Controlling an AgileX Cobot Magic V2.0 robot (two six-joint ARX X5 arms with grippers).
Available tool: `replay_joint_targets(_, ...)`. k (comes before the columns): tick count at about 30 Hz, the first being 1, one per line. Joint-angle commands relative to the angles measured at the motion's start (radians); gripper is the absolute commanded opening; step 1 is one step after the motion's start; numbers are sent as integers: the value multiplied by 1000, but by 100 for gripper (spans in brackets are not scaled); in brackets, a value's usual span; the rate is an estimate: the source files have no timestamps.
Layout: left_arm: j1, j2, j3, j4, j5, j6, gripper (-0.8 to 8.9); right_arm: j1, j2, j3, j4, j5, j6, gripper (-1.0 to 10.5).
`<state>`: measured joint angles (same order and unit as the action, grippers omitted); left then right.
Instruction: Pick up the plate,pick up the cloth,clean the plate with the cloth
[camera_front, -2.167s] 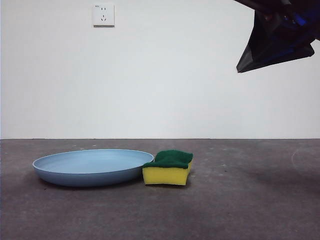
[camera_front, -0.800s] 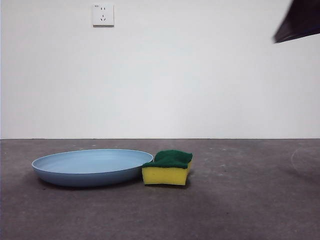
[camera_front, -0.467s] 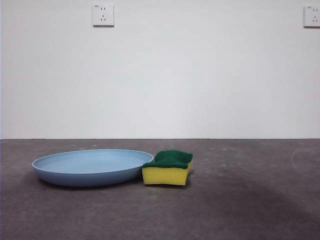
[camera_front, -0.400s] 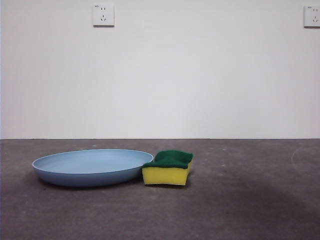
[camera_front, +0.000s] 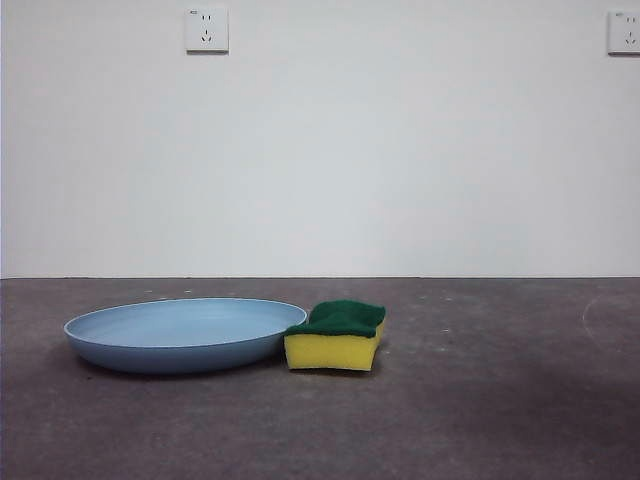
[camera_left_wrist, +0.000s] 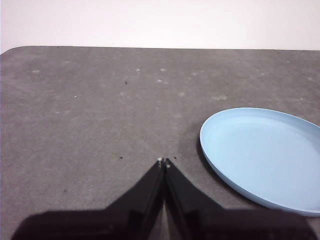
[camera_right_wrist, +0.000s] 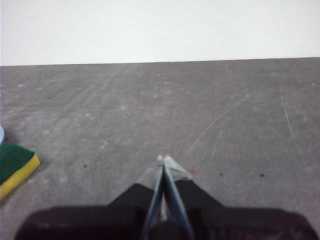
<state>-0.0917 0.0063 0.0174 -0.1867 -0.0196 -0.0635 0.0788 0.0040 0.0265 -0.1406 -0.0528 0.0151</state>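
Two grippers sit closed and empty: the left gripper (camera_left_wrist: 163, 161) beside the plate (camera_front: 185, 335), the right gripper (camera_right_wrist: 163, 159) well apart from the cloth (camera_front: 336, 337). In the front view, plate and cloth lie touching at lower centre-left on the table (camera_front: 500, 400). Risk: lifting the plate's rim may nudge the abutting cloth aside.

front view low, level across table; wrist views look down-forward; plate (camera_front: 185, 335) shared front/left wrist.
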Motion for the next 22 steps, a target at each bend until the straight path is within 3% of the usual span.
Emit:
replay_joint_targets(1, 4, -2, -14, 6, -3, 1, -1, -1, -3, -21, -11, 0, 28, 2)
replay_joint_targets(6, 4, -2, -14, 6, -3, 1, -1, 0, -3, -21, -28, 0, 29, 2)
replay_joint_targets(10, 4, -2, -14, 6, -3, 1, -1, 0, 4, -20, -40, 0, 86, 2)
replay_joint_targets(22, 4, -2, -14, 6, -3, 1, -1, 0, 9, -20, -40, 6, 84, 1)
